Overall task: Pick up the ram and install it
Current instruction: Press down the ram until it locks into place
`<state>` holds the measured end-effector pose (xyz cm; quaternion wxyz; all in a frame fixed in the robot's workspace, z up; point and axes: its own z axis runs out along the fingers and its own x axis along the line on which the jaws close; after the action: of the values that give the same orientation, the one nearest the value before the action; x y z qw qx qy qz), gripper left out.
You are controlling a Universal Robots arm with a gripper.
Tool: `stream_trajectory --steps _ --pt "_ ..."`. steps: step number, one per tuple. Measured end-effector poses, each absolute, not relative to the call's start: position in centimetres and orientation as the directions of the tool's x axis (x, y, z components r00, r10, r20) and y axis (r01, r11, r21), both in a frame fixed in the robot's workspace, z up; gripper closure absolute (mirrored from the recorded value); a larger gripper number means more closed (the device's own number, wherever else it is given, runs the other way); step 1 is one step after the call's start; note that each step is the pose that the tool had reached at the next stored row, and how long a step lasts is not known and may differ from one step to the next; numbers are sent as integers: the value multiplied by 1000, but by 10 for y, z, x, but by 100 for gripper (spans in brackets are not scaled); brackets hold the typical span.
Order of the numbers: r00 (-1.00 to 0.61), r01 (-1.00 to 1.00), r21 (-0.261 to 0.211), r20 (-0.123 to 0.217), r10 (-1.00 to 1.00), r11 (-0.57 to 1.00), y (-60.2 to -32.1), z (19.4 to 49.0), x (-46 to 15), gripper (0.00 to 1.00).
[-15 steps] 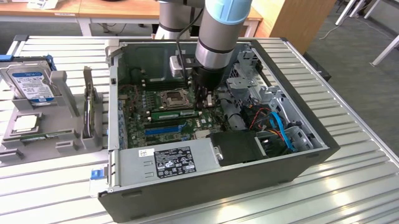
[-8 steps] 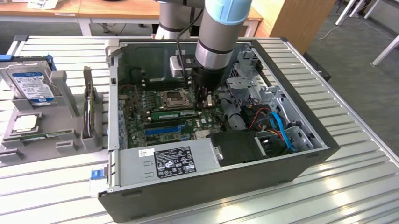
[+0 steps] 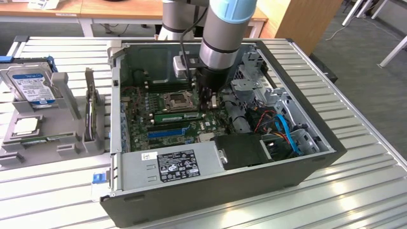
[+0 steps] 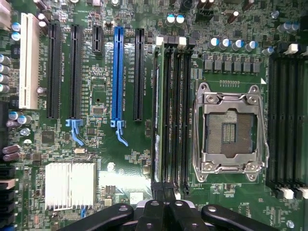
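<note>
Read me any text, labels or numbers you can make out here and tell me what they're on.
None is legible.
Hard drive: blue and white label, print too small.
Power supply: black and white stickers, blurred.
Motherboard: white lettering beside the expansion slots, too blurred.

Computer case [image 3: 127,191] top open; drive cage [image 3: 254,90] (cables [image 3: 279,126] beside) and power supply [image 3: 171,164] crowd the motherboard [image 3: 143,107].

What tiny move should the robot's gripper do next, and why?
Probably press gently straight down. The shut gripper sits at one end of the long, narrow green ram stick, which stands in one of the black memory slots beside the silver processor socket; I cannot tell if it is fully seated.
</note>
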<state>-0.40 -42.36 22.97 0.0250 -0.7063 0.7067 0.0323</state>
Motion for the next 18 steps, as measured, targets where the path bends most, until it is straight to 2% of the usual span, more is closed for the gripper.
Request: stream_trajectory --steps 9,18 --pt "-1 -1000 11 -81 -997 0 -424 247 -4 90" --pt "-1 -1000 11 -81 -997 0 -424 248 -4 90"
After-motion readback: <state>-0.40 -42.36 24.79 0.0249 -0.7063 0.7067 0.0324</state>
